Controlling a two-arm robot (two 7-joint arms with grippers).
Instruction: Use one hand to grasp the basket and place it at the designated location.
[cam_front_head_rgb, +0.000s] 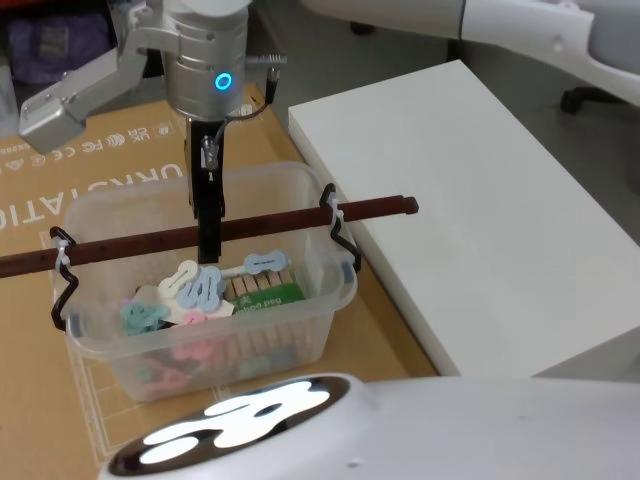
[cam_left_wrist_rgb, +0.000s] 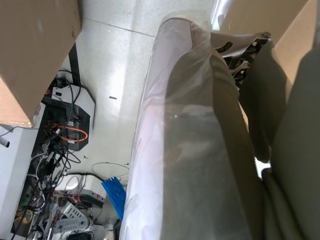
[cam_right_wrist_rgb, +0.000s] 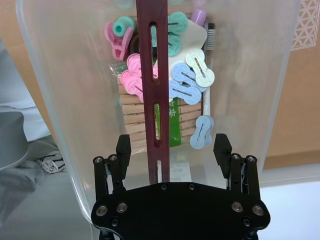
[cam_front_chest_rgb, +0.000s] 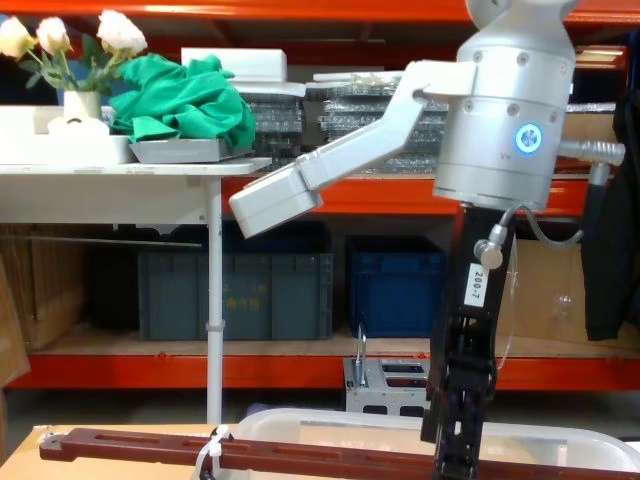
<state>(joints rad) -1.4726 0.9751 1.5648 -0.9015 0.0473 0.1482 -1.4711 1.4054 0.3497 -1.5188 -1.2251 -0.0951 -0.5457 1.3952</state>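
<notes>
The basket is a translucent tub on brown cardboard, holding pastel clips and wooden pegs. A dark reddish-brown slotted bar handle runs across its top, fixed by black wire and a white tie. My right gripper hangs straight down from the silver arm with the blue ring, at the bar's middle. In the right wrist view the gripper is open, with the handle between its fingers, touching neither. From the chest, the gripper reaches the bar.
A flat white platform lies right of the basket, its edge close to the tub's right wall. Brown printed cardboard spreads under and behind the basket. Shelving with blue crates stands in the background. A white robot part fills the near edge.
</notes>
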